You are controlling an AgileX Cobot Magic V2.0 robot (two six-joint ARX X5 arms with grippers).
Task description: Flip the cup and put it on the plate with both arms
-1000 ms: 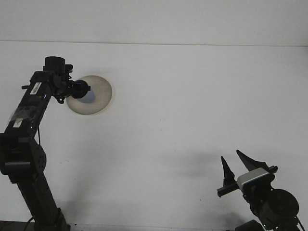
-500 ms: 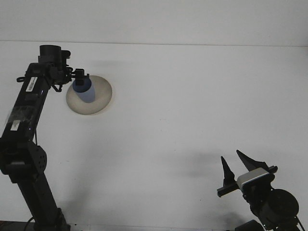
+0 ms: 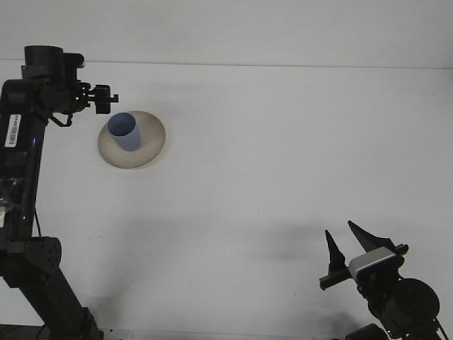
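Note:
A blue cup (image 3: 126, 132) stands upright, mouth up, on the cream plate (image 3: 153, 140) at the far left of the white table. My left gripper (image 3: 103, 99) hovers just up and left of the cup, apart from it, open and holding nothing. Far from both, my right gripper (image 3: 340, 231) hangs still well above the table at the front right, its two pointed fingers spread open and empty.
The left arm (image 3: 21, 163) rises along the left edge of the view. The table's far edge (image 3: 283, 65) meets a pale wall at the back.
The left gripper let go of the cup and drew back up and to the left. The cup now stands free on the plate. The right arm has not moved.

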